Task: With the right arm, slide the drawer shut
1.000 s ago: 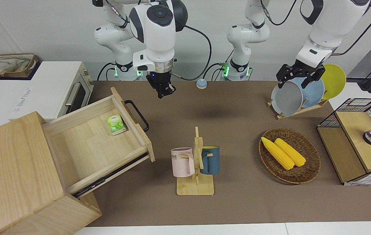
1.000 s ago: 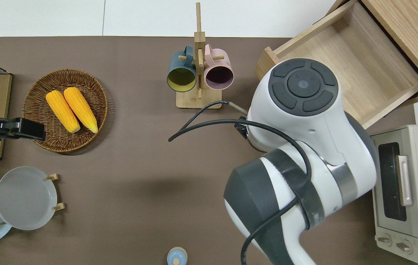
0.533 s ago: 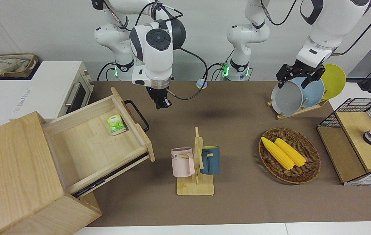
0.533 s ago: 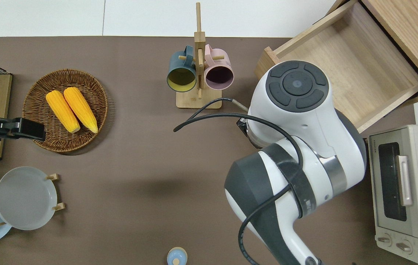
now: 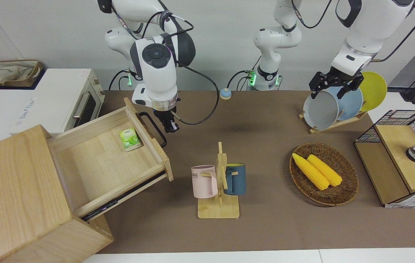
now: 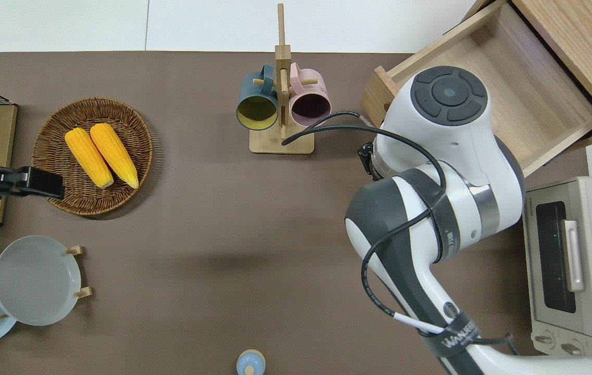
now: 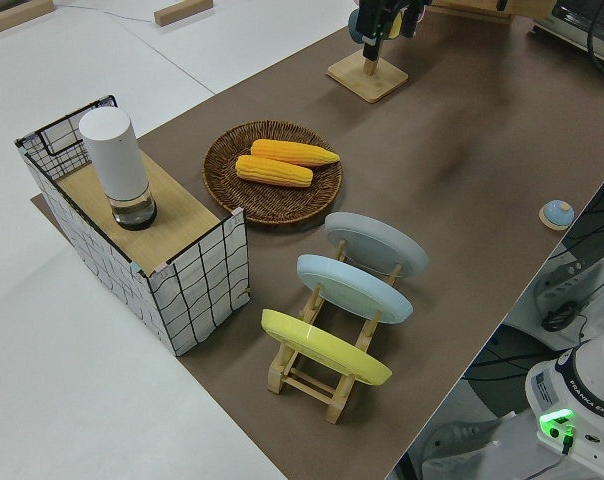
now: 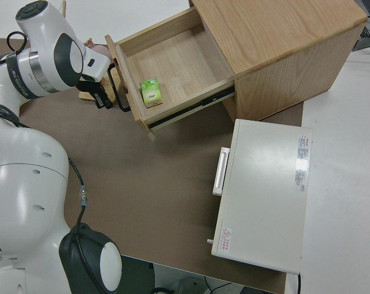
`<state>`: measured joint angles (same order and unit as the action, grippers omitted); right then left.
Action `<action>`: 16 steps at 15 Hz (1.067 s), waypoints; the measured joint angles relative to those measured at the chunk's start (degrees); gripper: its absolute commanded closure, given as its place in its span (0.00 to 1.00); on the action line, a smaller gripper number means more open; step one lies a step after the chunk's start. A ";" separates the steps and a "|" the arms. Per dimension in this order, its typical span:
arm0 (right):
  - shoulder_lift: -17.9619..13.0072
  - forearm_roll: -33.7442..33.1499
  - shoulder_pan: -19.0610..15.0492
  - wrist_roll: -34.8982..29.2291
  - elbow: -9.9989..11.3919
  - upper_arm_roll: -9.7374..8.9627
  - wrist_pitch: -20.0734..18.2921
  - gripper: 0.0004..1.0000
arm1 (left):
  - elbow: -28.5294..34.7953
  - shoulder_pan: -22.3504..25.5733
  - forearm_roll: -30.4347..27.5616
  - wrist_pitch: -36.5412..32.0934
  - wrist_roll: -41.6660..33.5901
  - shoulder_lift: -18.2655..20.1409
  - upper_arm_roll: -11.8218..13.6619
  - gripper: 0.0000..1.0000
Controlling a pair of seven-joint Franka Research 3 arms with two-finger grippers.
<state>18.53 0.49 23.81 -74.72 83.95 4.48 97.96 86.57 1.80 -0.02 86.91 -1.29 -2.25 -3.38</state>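
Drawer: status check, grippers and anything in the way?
Right gripper beside the handle, no contact visible. Left arm parked. Drawer wide open, green packet inside. Nothing blocking it.

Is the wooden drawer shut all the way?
No, the drawer is pulled far out of the cabinet, with a small green packet lying inside it.

Right gripper (image 8: 101,98) beside open drawer (image 8: 173,67)
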 measured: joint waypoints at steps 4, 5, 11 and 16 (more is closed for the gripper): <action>0.71 0.31 -1.37 0.28 0.00 -0.02 1.78 1.00 | 0.00 0.00 0.00 0.00 0.00 0.00 0.00 0.01; 0.89 0.74 -1.68 0.33 0.00 -0.04 2.16 1.00 | 0.00 0.00 0.00 0.00 0.00 0.00 0.00 0.01; 1.86 1.56 -3.93 3.80 -0.02 -0.08 2.63 1.00 | 0.00 0.00 0.00 0.00 0.00 0.00 0.00 0.01; 2.31 1.57 -6.75 10.35 -0.40 0.00 3.30 1.00 | 0.00 0.00 0.00 0.00 0.00 0.00 0.00 0.01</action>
<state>20.84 2.06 17.05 -64.37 83.55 4.49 101.26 86.57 1.80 -0.02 86.91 -1.29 -2.25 -3.38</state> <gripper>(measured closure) 0.991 0.004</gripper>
